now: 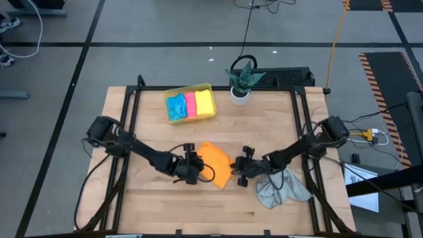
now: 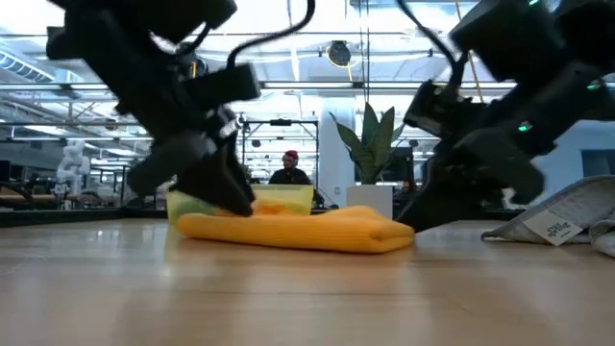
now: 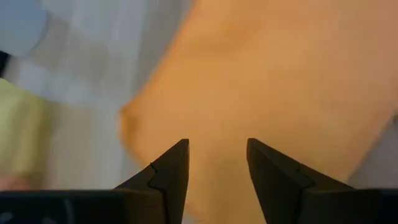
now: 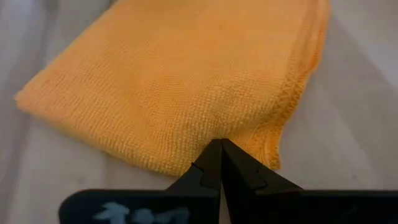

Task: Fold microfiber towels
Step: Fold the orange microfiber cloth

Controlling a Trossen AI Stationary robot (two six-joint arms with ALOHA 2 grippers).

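I work over the wooden table (image 1: pixel 152 205), and the folded orange towel (image 1: pixel 215 162) lies flat at its middle, which I take as my landmark. My left gripper (image 1: pixel 195 167) sits at the towel's left edge, its two fingers (image 3: pixel 168 177) spread apart with orange cloth showing in the gap between them; I cannot tell whether they pinch the fabric or only rest on it. My right gripper (image 1: pixel 240 174) is at the towel's right edge, its fingers (image 4: pixel 214 168) pressed tightly together, tips just touching the stitched hem and grasping nothing. In the low view the towel (image 2: pixel 293 229) shows as a thick, rounded fold lying on the tabletop. To the right of the orange towel, past my right gripper, the light grey towel (image 1: pixel 281 188) lies crumpled and unfolded. Behind the orange towel, toward the far edge, a yellow tray (image 1: pixel 190 89) holds the blue towel (image 1: pixel 176 106), the pink towel (image 1: pixel 190 104) and the yellow towel (image 1: pixel 205 102) side by side. A potted plant (image 1: pixel 242 80) stands just right of the tray.
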